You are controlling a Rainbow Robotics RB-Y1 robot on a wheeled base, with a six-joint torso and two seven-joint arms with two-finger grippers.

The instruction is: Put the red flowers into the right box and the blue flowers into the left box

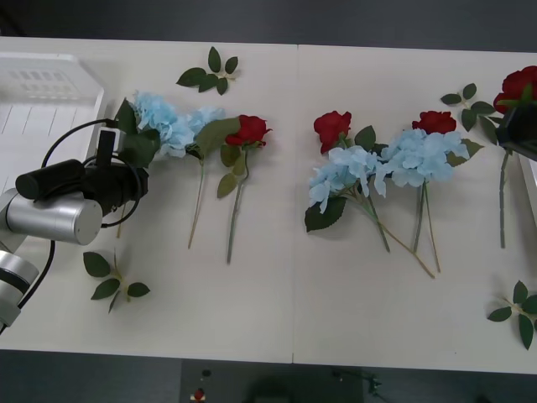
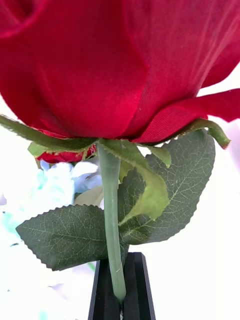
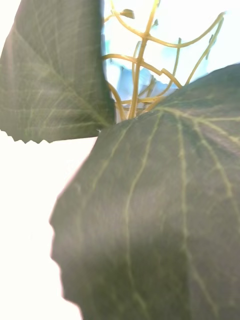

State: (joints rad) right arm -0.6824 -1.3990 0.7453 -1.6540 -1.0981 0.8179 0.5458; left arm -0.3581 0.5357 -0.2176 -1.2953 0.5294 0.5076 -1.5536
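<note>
The right gripper, at the table's far right edge, has its black fingers closed on the green stem of a red rose, whose bloom sits just above them. The left gripper is at the left end of the table, beside the left box, pressed in among the big leaves of a blue flower; its fingers are closed, but whether they are holding anything, I cannot tell. Three more roses lie on the white table, and two more blue clusters lie right of centre with stems crossing. Loose leaf sprigs are scattered around. A sliver of the right box shows at the right edge.
</note>
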